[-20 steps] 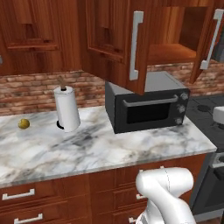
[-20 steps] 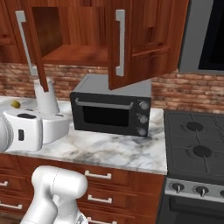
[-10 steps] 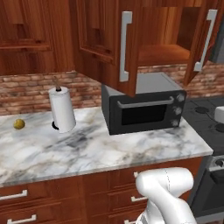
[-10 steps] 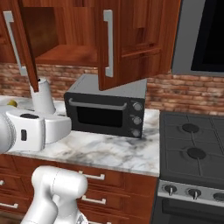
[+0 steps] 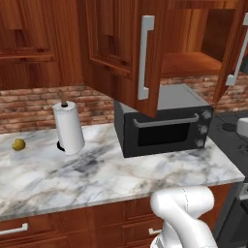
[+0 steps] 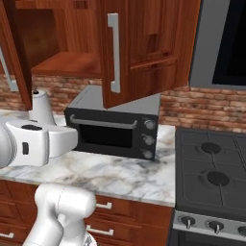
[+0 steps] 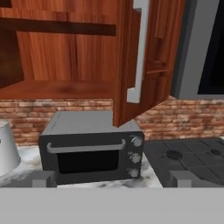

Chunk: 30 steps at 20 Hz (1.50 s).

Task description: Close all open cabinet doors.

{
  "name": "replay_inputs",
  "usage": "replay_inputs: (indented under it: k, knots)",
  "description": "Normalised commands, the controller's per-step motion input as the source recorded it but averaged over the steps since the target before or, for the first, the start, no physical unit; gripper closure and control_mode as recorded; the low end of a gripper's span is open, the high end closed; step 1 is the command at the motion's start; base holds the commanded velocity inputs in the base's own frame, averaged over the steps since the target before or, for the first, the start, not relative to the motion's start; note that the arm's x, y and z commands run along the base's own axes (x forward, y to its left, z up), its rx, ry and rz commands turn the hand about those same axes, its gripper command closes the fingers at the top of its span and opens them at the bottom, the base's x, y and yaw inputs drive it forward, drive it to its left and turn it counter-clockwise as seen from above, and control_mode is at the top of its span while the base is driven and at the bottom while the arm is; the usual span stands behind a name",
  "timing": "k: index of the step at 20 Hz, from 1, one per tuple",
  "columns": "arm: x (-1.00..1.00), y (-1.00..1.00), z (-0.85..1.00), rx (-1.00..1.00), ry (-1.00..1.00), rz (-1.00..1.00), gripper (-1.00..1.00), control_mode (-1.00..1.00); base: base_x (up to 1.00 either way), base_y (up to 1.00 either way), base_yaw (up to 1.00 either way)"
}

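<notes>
Above the counter, both cabinet doors stand open over the toaster oven — we've rolled right since a second ago, so the whole scene slid left; nothing closed yet. Gripper is parted, empty, touching nothing — aimed at the right door's handle.

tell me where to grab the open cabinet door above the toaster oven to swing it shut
Probably best by its long vertical bar handle on the open cabinet door, near the free edge, far from the hinge. The bar stands off the panel, so the pincer could close across it with jaws level. Come from the open front, above the toaster oven. Pushing flat on the panel beside the handle could also work.
</notes>
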Motion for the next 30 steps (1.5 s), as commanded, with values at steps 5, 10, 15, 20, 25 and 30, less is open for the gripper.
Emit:
replay_inputs:
  k: [5, 10, 15, 20, 25, 30]
  knots:
    - [0.00, 0.00, 0.00, 0.00, 0.00, 0.00, -1.00, 1.00, 0.30, 0.00, 0.00]
    - [0.13, -0.02, 0.00, 0.00, 0.00, 0.00, -1.00, -1.00, 0.19, 0.00, 0.00]
    - [0.08, -0.42, 0.00, 0.00, -0.04, 0.00, -1.00, -1.00, 0.00, 0.00, 0.00]
    - [0.00, -0.51, 0.00, 0.00, -0.14, 0.03, -1.00, -1.00, 0.00, 0.00, 0.00]
    - [0.03, -0.40, 0.00, 0.00, -0.19, 0.05, -1.00, -1.00, 0.00, 0.00, 0.00]
    - [0.02, -0.30, 0.00, 0.00, -0.20, 0.06, -1.00, -1.00, 0.00, 0.00, 0.00]
